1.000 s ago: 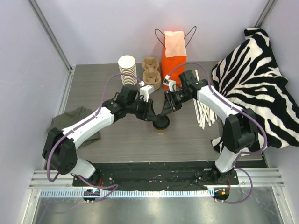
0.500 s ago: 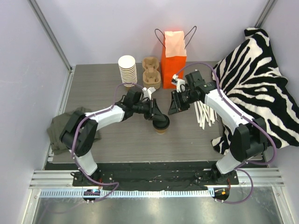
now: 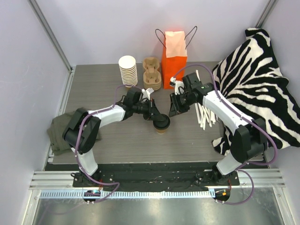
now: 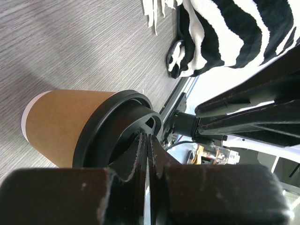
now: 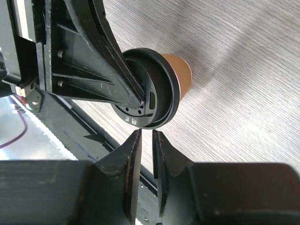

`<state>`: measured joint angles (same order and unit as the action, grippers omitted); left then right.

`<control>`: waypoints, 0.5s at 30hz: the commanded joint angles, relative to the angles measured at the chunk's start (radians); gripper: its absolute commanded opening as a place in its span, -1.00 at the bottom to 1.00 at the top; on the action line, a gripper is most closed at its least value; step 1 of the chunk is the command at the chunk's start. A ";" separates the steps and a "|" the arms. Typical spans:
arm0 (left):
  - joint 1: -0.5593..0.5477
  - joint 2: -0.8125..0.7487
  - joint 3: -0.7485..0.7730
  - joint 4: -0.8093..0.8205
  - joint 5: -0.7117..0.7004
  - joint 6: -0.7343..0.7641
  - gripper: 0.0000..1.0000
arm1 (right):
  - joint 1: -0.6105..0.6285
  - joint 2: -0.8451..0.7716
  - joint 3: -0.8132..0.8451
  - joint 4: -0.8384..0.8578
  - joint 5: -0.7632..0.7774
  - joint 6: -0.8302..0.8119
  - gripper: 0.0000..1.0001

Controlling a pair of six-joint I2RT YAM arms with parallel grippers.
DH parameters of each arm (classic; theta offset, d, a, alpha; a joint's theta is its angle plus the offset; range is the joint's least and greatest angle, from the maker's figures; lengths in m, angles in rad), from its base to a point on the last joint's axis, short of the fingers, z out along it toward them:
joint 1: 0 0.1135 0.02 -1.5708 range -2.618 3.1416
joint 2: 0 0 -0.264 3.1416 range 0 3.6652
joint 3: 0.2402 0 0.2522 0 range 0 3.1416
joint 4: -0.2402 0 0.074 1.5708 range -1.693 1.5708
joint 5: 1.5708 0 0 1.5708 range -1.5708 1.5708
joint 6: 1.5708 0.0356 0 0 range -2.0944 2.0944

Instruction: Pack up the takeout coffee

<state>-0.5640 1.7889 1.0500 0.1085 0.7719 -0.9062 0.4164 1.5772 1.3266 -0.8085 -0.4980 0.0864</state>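
Two fingers of the left claw (image 3: 157, 117) have just shut together, tips on the black lid (image 5: 161, 89) of the coffee cup (image 3: 161, 124) standing mid-bench (image 3: 122, 140), while the right claw (image 3: 174, 105), slightly open and empty, waits at its 1 o'clock; packing seems not yet begun.

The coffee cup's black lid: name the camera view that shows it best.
The right wrist view: it faces the lid nearly head-on, sip hole and embossed marks visible, the left fingers against its top. The left wrist view shows it edge-on beyond those shut fingers. The top external view shows it small and partly covered.
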 commanded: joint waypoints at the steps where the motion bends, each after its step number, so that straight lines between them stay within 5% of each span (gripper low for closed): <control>1: 0.007 0.013 0.030 -0.046 -0.014 0.043 -0.88 | 0.036 -0.017 0.077 -0.015 0.119 -0.002 -0.56; 15: 0.007 0.029 0.045 -0.104 -0.031 0.092 -0.93 | 0.070 0.079 0.063 0.000 0.112 -0.030 -0.62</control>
<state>-0.5625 1.7916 1.0718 0.0658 0.7708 -0.8684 0.4717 1.6215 1.3994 -0.8314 -0.3752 0.0761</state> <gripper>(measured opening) 0.044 0.198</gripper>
